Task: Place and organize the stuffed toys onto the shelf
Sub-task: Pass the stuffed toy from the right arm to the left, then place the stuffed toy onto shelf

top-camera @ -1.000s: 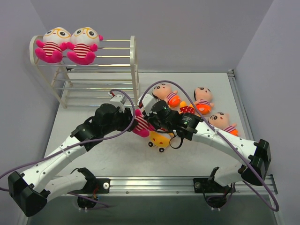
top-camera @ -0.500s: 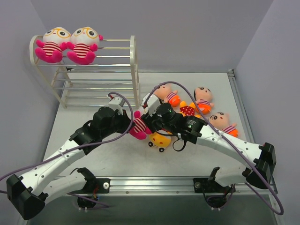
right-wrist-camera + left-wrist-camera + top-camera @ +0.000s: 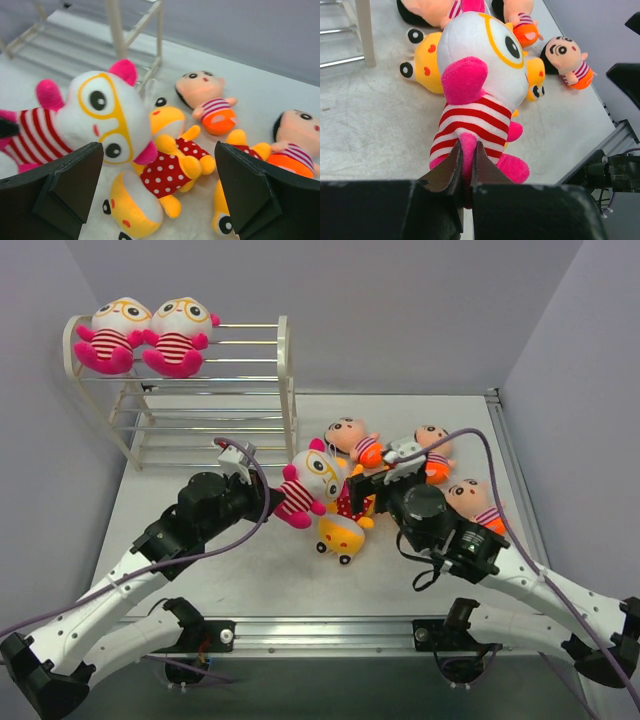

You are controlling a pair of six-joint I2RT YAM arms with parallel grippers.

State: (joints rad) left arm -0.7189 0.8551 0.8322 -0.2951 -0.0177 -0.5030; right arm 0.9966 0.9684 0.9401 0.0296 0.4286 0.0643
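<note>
My left gripper [image 3: 272,502] is shut on a pink limb of a white-faced pink stuffed toy [image 3: 308,483] with glasses and a red-striped belly. In the left wrist view the fingers [image 3: 454,162] pinch that limb below the toy's [image 3: 480,90] belly. Its head lies over yellow toys [image 3: 340,534] in red dotted dresses. My right gripper [image 3: 386,468] stands open just right of the pink toy [image 3: 95,115], above a dotted yellow toy [image 3: 175,167], holding nothing. The shelf [image 3: 284,360] stands at the back left with two pink toys [image 3: 115,335] on its top tier.
Three black-haired toys in orange pants lie behind and right of the pile [image 3: 352,438] [image 3: 434,452] [image 3: 476,502]. A shelf leg [image 3: 365,30] stands close behind the held toy. The table's metal rail [image 3: 330,625] runs along the near edge.
My right gripper has opened, let go of the pink toy and drawn back to the right. My left gripper has shut on the toy's limb and now holds it alone.
</note>
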